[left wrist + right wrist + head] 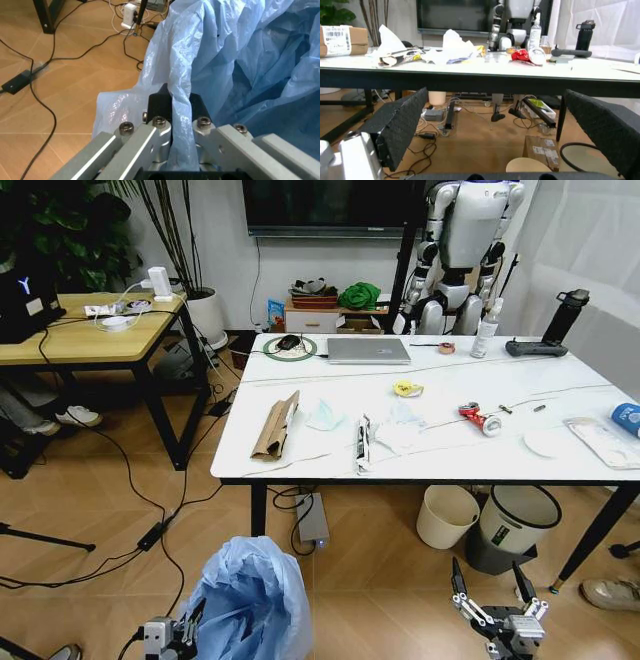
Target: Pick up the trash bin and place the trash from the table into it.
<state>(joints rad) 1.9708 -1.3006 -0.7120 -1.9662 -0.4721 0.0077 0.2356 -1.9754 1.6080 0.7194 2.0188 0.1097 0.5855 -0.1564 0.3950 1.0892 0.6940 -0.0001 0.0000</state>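
Observation:
The trash bin (250,595), wrapped in a crinkled light-blue bag, stands on the floor in front of the table (300,465). My left gripper (192,622) is at its left side. In the left wrist view this left gripper (178,107) is shut on a fold of the trash bin's liner (250,56). The right gripper (488,576) hangs open and low, right of the bin; the right wrist view shows the right gripper (502,131) holding nothing. Trash lies on the tabletop: a cardboard strip (275,425), mask (322,415), wrapper (362,445), tissue (400,432), yellow roll (407,388), can (478,418) and blue cup (628,418).
Under the table stand a cream round bin (447,515) and a grey bin with a black rim (515,525). A laptop (368,350) and a black bottle (565,315) sit on the far side. A wooden desk (90,330) is at left. Cables (150,535) cross the floor.

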